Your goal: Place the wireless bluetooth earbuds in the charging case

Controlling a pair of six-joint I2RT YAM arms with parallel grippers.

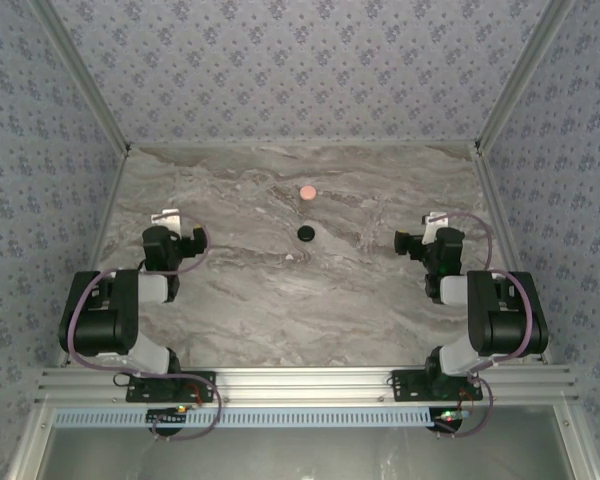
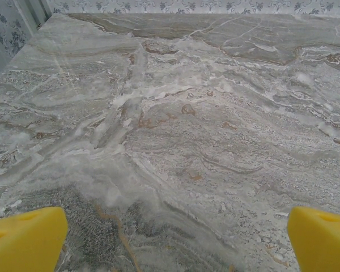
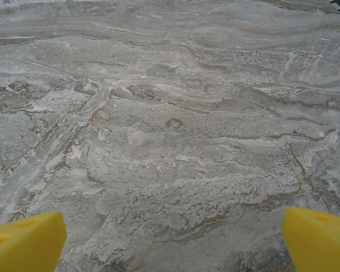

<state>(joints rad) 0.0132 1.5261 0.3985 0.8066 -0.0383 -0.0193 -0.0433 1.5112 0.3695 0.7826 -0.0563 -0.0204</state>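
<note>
The left end effector (image 2: 175,241) hangs above bare counter (image 1: 230,300), its jaws spread wide and holding nothing. To its right and slightly farther out sits the charging case (image 1: 305,232), a small round black puck on the counter between the two end effectors. Whether it is open, or what is inside it, cannot be told. A pink disc (image 1: 307,191) lies just beyond it. The right end effector (image 3: 173,241) is also spread wide and empty, well apart from the case.
</note>
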